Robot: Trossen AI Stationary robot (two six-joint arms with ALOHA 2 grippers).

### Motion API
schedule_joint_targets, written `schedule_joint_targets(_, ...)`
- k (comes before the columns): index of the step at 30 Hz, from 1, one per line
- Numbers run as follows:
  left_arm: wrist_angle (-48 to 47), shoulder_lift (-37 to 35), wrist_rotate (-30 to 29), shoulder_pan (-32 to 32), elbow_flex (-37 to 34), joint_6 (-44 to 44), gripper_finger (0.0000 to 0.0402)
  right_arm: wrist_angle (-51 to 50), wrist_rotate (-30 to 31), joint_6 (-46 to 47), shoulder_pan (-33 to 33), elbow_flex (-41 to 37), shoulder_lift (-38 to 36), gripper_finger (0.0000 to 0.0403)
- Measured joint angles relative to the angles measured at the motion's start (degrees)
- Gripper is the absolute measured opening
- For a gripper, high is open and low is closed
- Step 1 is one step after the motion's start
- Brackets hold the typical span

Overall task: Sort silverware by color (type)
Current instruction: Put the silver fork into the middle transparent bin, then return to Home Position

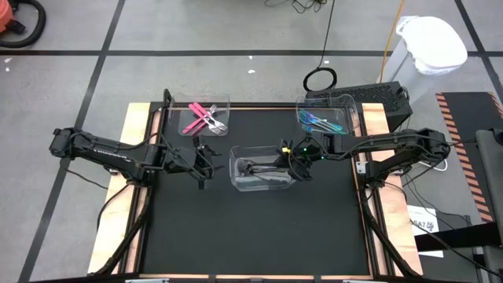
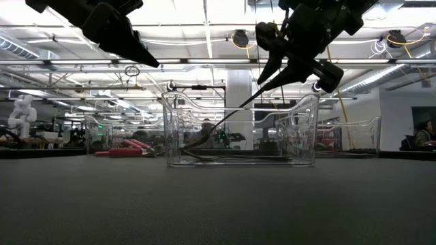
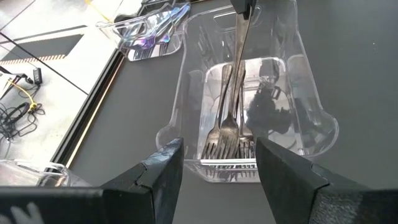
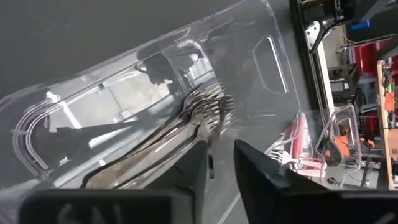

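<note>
Black table (image 1: 251, 228) | low view: right gripper (image 2: 262, 80) pinches grey fork (image 2: 225, 119) | left gripper (image 3: 217, 168) agape

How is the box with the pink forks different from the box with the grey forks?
The pink-fork bin sits at the table's far left, while the grey-fork bin sits in the middle. The first holds pink-handled silverware; the second holds plain grey forks. No arm reaches into the pink one, but the right gripper is at the grey one, a fork handle leaning from its fingers into the bin. Both are clear plastic.
</note>
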Motion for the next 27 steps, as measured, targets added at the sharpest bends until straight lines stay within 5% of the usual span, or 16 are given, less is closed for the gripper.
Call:
schedule_joint_targets(12, -0.02, 0.00, -0.13, 0.00, 0.00, -0.01, 0.0201, 0.67, -0.02, 2.88, -0.02, 0.00, -0.01, 0.0166)
schedule_joint_targets(27, -0.39, 0.00, -0.15, 0.00, 0.00, 0.05, 0.0201, -5.57, -0.06, 5.73, -0.02, 0.00, -3.29, 0.0172)
